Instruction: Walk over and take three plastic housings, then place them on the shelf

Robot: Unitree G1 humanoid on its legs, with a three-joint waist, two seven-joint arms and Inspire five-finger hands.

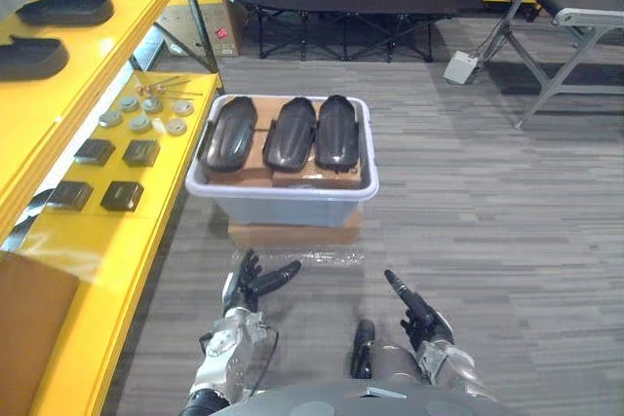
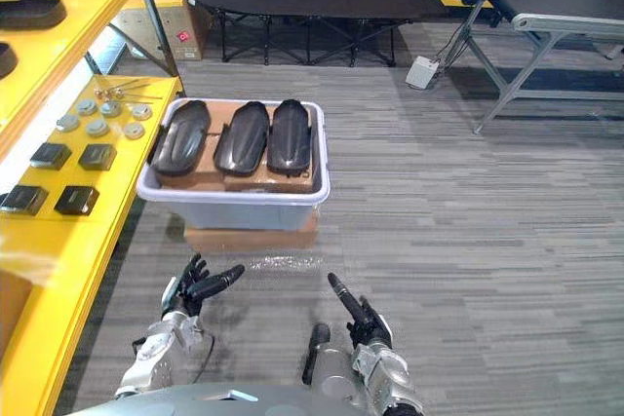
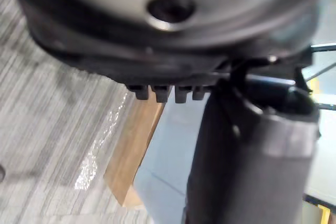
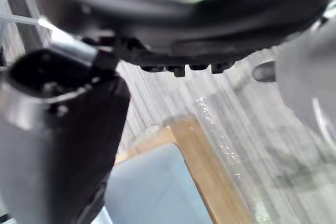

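Three plastic housings [image 1: 291, 132] lie side by side in the grey bin [image 1: 283, 207] at the centre of the left eye view. The bin sits on a cardboard box [image 1: 292, 234]. None has been lifted, so the whole task lies ahead of you. Your left hand [image 1: 252, 284] is at lower centre-left, fingers spread and holding nothing. Your right hand [image 1: 414, 309] is at lower centre-right, fingers straight and also empty. Both are short of the bin and not touching it. The yellow shelf [image 1: 127, 231] runs down the left edge, with bare room below the small dark blocks [image 1: 122, 195].

The right eye view gives you the same layout. Similar dark shells [image 2: 29, 12] sit on the upper board at upper left, and I cannot tell whether they count toward your three.

In the left wrist view, past the thumb, you see the bin's wall and the box beneath it, with nothing in the hand.

The right wrist view shows the bin wall, the box edge and the floor, and nothing is held. I judge you are at the approach: close in, then pick, carry and place.
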